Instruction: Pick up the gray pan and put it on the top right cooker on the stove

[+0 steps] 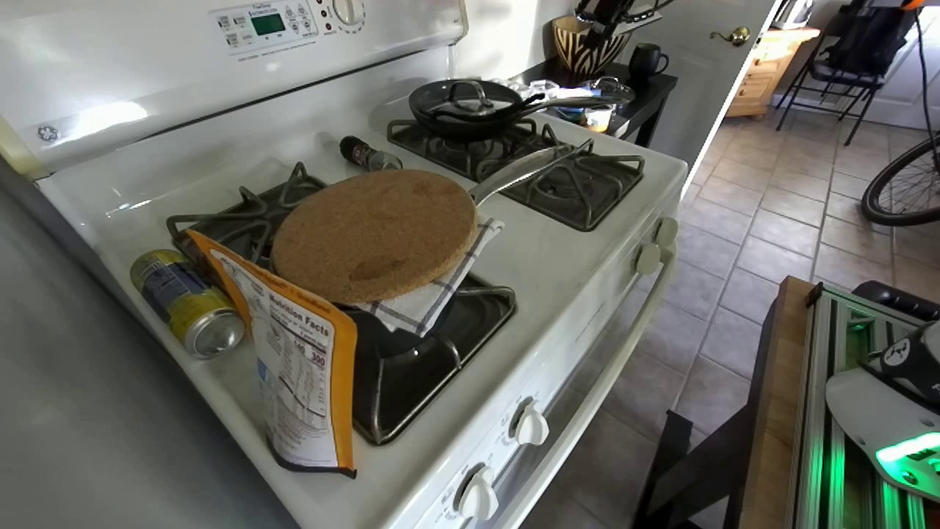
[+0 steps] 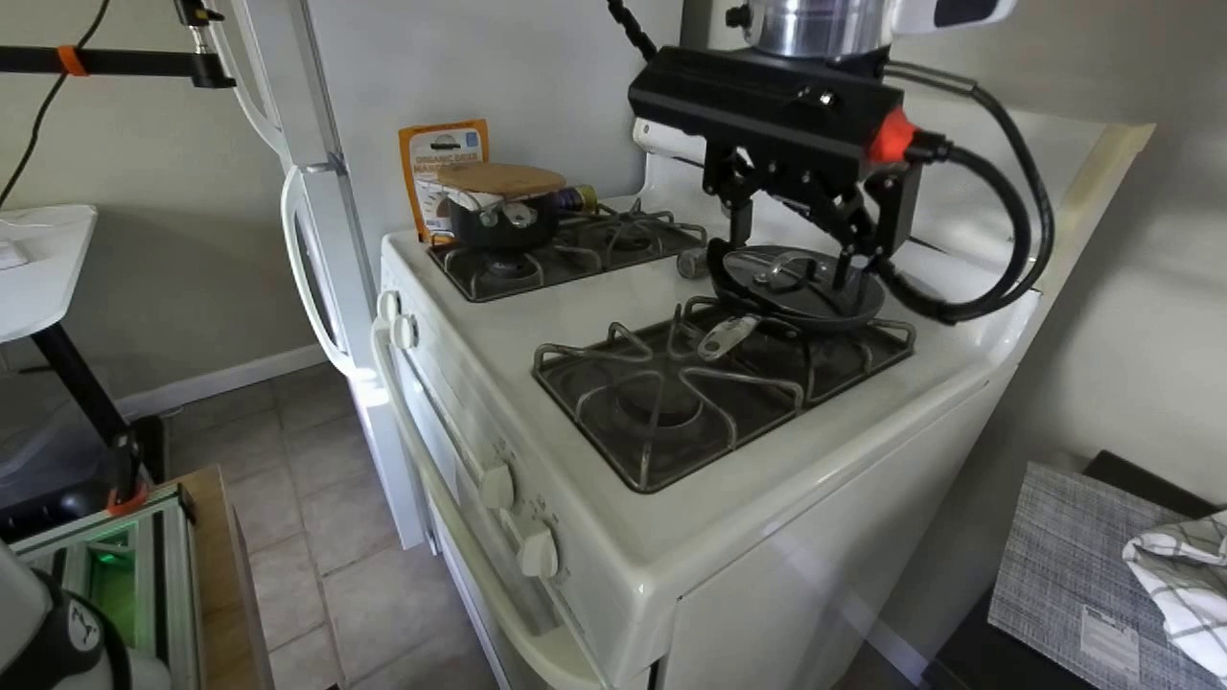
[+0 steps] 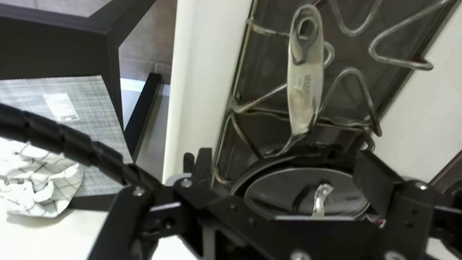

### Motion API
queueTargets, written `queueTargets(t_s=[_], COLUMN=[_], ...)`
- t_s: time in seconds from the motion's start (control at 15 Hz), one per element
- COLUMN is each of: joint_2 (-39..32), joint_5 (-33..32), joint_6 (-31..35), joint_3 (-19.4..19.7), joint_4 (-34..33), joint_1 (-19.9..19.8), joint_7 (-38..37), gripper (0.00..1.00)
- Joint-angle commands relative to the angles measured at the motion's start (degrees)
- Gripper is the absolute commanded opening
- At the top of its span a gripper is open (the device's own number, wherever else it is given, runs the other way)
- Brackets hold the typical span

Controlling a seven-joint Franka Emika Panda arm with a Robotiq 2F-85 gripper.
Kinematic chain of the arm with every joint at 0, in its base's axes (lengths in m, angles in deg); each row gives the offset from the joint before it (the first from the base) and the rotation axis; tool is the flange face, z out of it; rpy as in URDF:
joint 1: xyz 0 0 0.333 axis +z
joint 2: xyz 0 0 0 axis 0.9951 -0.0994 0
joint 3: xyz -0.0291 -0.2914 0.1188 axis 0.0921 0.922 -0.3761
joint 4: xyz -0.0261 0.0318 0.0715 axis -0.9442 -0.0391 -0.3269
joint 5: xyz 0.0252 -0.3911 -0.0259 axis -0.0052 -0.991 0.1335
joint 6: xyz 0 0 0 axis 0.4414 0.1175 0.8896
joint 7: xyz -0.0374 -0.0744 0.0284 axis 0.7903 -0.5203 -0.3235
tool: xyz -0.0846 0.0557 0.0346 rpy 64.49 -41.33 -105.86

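Near the back right corner of the counter (image 1: 543,257), the white top of the stove (image 2: 767,594), the hand (image 2: 792,259) hangs in the air, its two black fingers (image 3: 373,180) spread wide and with hold of nothing. In an exterior view it stands apart from the gray pan (image 1: 470,131), which sits on the top right cooker (image 2: 834,356) at that same corner. A clear lid (image 3: 281,191) lies in the pan, and the pan's metal handle (image 3: 305,97) points toward the front edge. Ahead of it, by the front right corner, lies another burner (image 2: 661,407). Toward the back edge, between the right and left grates (image 1: 490,292), a small bottle (image 1: 367,156) rests on its side. Near the front left corner a dark pot (image 2: 479,235) stands on a burner, topped by a checked cloth (image 1: 440,290) and a round cork board (image 1: 374,228); its own handle (image 1: 521,173) reaches toward the right edge. An orange and white pouch (image 1: 308,367) stands upright by that corner, and a yellow can (image 1: 183,301) lies on its side along the left edge. Beyond the right edge are a patterned bowl (image 1: 580,55) and a dark mug (image 1: 646,60).
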Motion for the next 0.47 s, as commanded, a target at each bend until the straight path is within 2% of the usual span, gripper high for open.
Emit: queueTargets(t_s=[0.0, 0.13, 0.2, 0.4], joint_2=[2.43, 2.28, 1.86, 1.78], joint_5=[1.25, 4.0, 1.23, 1.38], joint_6=[4.53, 6.85, 5.16, 5.41], joint_3=[0.43, 0.76, 0.64, 0.63], joint_4=[0.46, -0.04, -0.36, -0.52], joint_1=[1.9, 3.03, 2.4, 2.62], joint_7=[5.99, 9.21, 5.44, 5.82], gripper=[1.0, 1.0, 1.0, 1.0])
